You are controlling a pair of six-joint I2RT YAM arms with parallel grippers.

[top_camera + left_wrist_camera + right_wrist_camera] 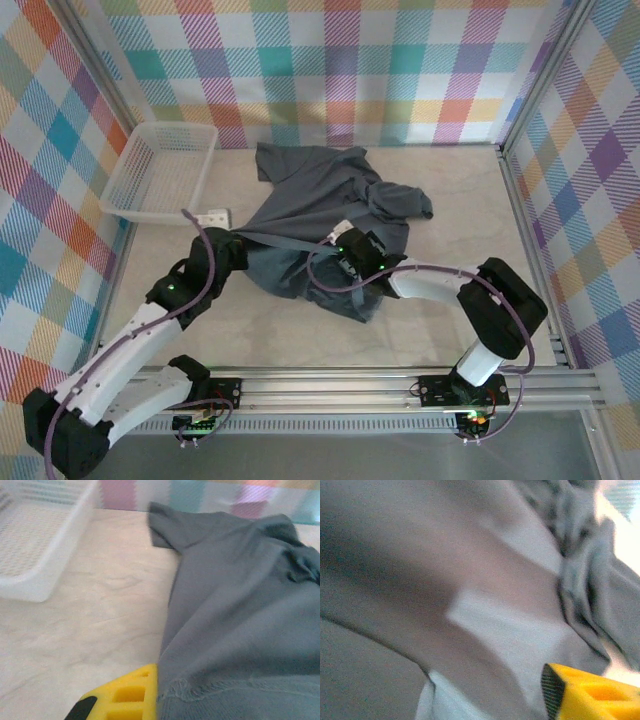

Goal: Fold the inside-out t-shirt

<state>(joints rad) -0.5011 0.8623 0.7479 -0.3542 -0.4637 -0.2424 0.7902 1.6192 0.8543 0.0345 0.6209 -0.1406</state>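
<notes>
While the t-shirt (320, 190) lies bunched at the middle of the table (450, 320), its hem is clenched in the left gripper (232, 243) and stretched toward the right gripper (340, 247), whose grip cannot be told. Flattening seems in hand; next, a second firm hold on the hem is needed.

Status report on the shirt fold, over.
Left gripper shut on slate blue-grey t-shirt hem. Right gripper on fabric, state unclear. Shirt crumpled, unfolded. White plastic mesh basket apart, far left.

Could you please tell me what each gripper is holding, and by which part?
Left gripper: the t-shirt, pinched at its stitched hem. Right gripper: over it, but a hold cannot be told.
</notes>
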